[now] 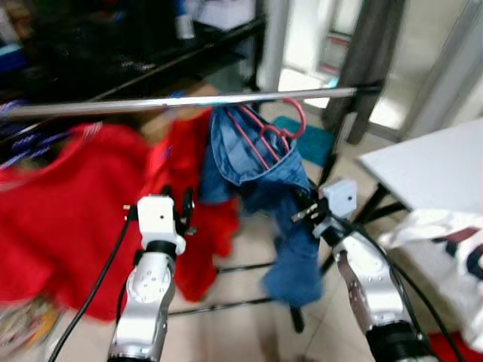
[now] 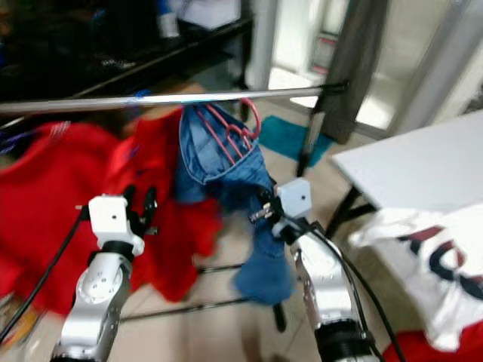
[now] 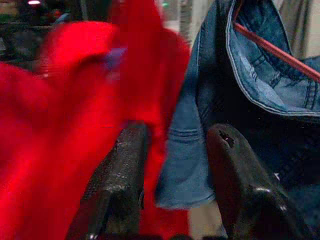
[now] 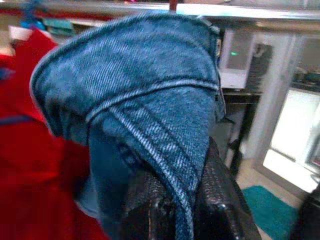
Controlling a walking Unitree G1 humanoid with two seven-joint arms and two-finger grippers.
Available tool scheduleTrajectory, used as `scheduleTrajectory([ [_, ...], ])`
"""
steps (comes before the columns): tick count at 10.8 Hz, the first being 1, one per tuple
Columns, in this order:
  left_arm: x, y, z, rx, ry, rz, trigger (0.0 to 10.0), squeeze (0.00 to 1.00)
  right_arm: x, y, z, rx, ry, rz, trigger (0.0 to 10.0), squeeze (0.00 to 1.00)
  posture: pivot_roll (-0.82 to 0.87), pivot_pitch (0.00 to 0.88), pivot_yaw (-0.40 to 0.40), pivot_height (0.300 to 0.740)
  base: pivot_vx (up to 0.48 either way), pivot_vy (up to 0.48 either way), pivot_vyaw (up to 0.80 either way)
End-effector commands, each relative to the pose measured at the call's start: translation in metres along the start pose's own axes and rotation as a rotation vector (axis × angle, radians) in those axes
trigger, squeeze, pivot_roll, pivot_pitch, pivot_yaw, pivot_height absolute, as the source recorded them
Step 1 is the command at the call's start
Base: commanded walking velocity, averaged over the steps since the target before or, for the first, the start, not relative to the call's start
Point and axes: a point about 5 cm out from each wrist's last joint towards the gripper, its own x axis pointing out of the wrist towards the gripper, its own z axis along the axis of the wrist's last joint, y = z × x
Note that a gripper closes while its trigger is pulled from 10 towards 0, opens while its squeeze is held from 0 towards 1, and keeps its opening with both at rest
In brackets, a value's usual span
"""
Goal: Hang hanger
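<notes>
Nearest, pinching a fold of the denim jeans (image 4: 150,100): right gripper (image 4: 187,200) pressing its two fingers together on the stitched edge of the cloth, no gap left between pads and seam. Reaching in from the other side, left gripper (image 3: 172,175) holding its fingers (image 3: 120,170) spread, nothing between them, just short of where the jeans' hem is meeting the red garment (image 1: 68,219).

Judging the handling: denim soft, limp and fairly heavy, likely dragging on whatever is carrying it; pink hanger (image 1: 273,132) thin, stiff and light, probably swinging or twisting if pulled by the cloth alone. Better taking hold near the hook or shoulder than low on the fabric.

Further back, not hanging yet: the hanger's hook curling in front of the metal rail (image 1: 181,101), jeans draping down from it between the two arms.

Beyond, standing to the right, a white table (image 1: 430,166).
</notes>
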Motion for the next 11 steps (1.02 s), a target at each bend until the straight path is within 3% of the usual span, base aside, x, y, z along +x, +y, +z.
scheduleTrajectory([
  [1,0.0009,-0.0043,0.0022,0.003,-0.009,-0.014,10.0,0.00,0.0031,-0.0056,0.0112,-0.017,-0.053,-0.012,10.0,0.00,0.08,0.007,0.028,0.740,0.450,0.000,0.00],
  [5,0.0003,-0.0042,0.0022,-0.001,-0.011,-0.010,10.0,0.00,0.0050,-0.0068,0.0109,0.000,-0.049,-0.013,10.0,0.00,0.08,0.010,0.028,0.740,0.367,0.000,0.00],
  [11,0.0014,-0.0049,0.0039,-0.001,-0.021,-0.020,10.0,0.00,0.0075,-0.0058,0.0087,0.005,-0.029,-0.001,10.0,0.00,0.08,0.009,0.029,0.740,0.000,0.000,0.00],
])
